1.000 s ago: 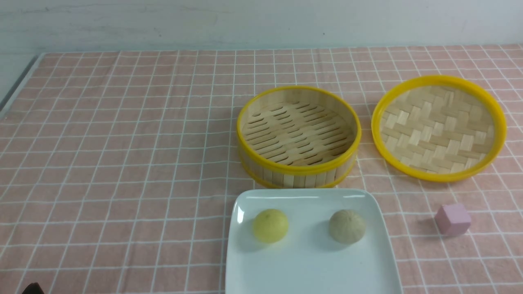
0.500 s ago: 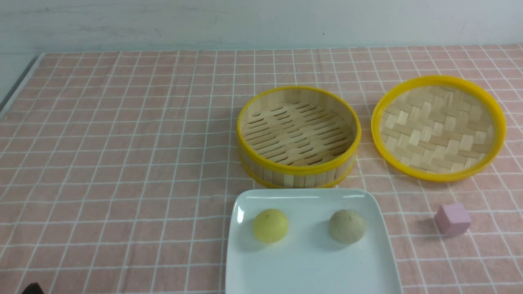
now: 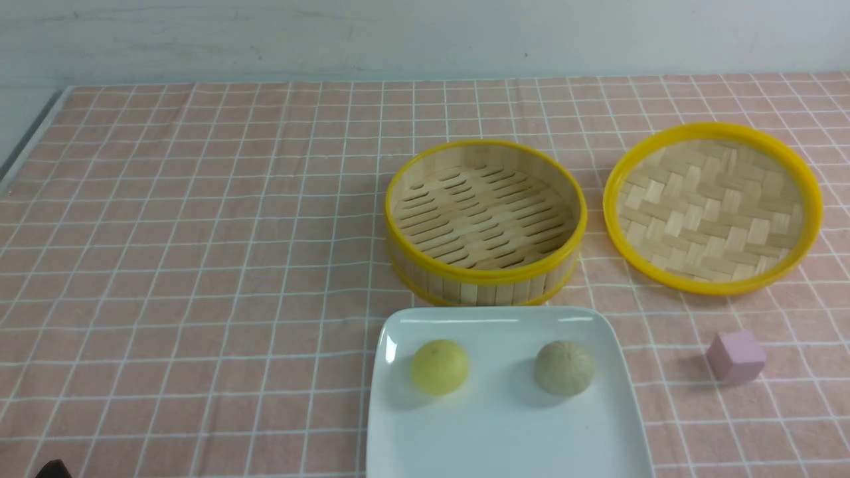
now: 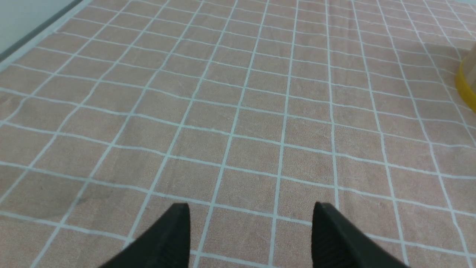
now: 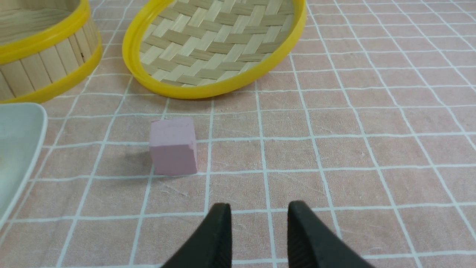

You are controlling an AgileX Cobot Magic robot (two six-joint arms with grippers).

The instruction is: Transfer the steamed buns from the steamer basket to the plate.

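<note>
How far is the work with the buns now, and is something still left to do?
Done: the yellow bun and the beige-grey bun both sit on the plate, and the steamer basket is empty. In hand: nothing; the left gripper and right gripper hold nothing, jaws apart over bare cloth. Left: nothing visible.

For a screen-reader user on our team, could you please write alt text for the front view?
Two steamed buns, one pale yellow and one beige-grey, sit apart on a white square plate on a pink checked tablecloth. Behind the plate stands an empty bamboo steamer basket, its woven lid lying to the right, a small pink cube nearer.
</note>
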